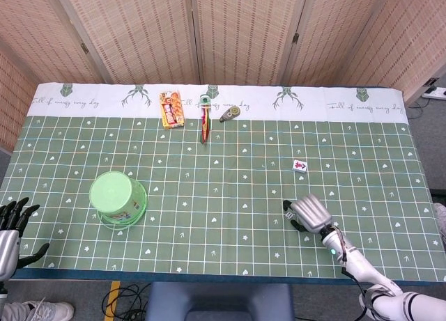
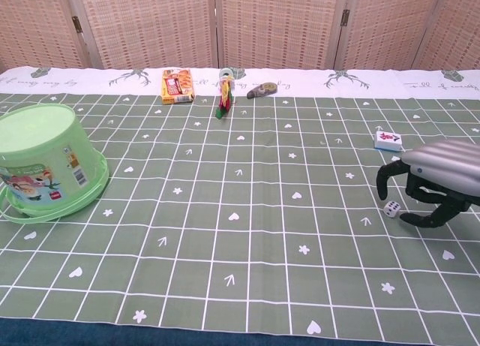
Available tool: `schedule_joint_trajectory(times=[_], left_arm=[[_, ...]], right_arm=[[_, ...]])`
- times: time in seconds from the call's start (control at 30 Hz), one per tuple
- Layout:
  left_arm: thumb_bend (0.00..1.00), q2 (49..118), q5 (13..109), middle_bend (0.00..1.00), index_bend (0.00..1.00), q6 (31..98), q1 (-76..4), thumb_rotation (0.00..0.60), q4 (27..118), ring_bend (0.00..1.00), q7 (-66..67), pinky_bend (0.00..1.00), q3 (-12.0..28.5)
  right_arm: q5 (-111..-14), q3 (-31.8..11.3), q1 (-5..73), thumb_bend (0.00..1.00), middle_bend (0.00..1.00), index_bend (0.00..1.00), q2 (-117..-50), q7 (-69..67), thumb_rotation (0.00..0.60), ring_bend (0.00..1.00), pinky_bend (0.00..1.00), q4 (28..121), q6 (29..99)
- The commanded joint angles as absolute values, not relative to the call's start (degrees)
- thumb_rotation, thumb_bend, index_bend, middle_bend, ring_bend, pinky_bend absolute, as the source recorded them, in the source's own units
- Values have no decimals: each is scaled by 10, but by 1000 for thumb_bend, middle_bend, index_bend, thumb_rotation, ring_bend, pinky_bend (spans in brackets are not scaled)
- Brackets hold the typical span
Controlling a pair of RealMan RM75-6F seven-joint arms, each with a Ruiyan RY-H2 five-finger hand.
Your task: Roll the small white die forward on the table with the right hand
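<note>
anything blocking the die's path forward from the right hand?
Nothing visible directly ahead. The small white die sits under the right hand. The mahjong tile lies further forward, roughly in line, well apart.

On my tabletop [image 1: 230, 244] I count one small white die [image 2: 391, 209], one mahjong tile [image 1: 300, 166], one upturned green bucket [image 1: 117, 198] toward the left edge, and along the far edge one orange snack packet [image 1: 171, 108], one red pen-like item [image 1: 205, 126] and one grey correction-tape dispenser [image 1: 230, 114]. I have two robot hands: left robot hand [image 1: 8, 236], right robot hand [image 1: 310, 213].
</note>
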State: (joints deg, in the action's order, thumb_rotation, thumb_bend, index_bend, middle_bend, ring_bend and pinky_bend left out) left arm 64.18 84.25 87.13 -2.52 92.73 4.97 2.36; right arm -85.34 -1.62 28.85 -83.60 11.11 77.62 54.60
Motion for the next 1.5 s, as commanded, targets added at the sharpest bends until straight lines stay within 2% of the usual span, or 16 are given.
schedule_joint_trajectory(times=[0.03,0.37,0.6,0.7,0.77,0.83,0.87,0.9,0.97,1.0,1.07,1.37,1.43,1.5], left_arm=[[222,642,842,86,191,871,-25,600,927,61,49,103,24],[221,644,840,86,191,870,-25,600,922,61,47,103,24],[222,644,840,86,191,870,-24,600,922,61,46,103,24],[222,644,842,86,191,871,-24,600,923,61,47,103,25],[222,643,843,86,191,873,-24,600,924,61,47,103,25],[221,643,843,86,191,875,-23,600,924,61,46,103,26],[221,643,843,86,191,876,-23,600,924,61,46,103,26],[221,644,844,86,191,876,-23,600,924,61,47,103,26],[221,643,845,86,191,875,-24,600,925,61,48,103,26],[221,643,846,86,191,875,-25,600,926,61,48,103,25],[221,643,847,86,191,875,-25,600,928,61,49,103,26],[222,638,846,86,191,877,-25,600,933,61,54,103,28],[221,636,845,86,191,877,-25,600,934,61,55,103,28],[221,635,844,86,191,876,-25,600,935,61,56,103,29]], right_arm=[[-853,-14,292,294,933,467,-840,110,600,999,954,771,544],[-847,-10,296,325,936,562,-848,109,600,1000,954,761,546],[-849,-13,289,327,937,587,-829,108,600,1000,954,782,573],[-881,-25,278,335,945,594,-828,79,600,1000,957,791,641],[-916,-36,264,340,951,596,-839,39,600,1000,967,782,718],[-936,-47,249,341,946,546,-853,4,600,1000,972,768,786],[-940,-48,245,339,940,444,-855,-4,600,1000,972,766,799],[-942,-48,241,336,932,272,-853,-9,600,1000,972,766,808],[-945,-46,238,332,923,78,-848,-7,600,1000,972,768,815],[-946,-44,236,332,921,33,-844,-4,600,1000,972,770,815],[-946,-41,233,331,920,3,-837,3,600,1000,972,775,816],[-940,-41,211,332,911,0,-795,26,600,1000,972,805,838],[-935,-38,203,330,881,15,-775,45,600,991,972,818,837],[-928,-34,195,328,821,78,-754,66,600,928,966,834,834]])
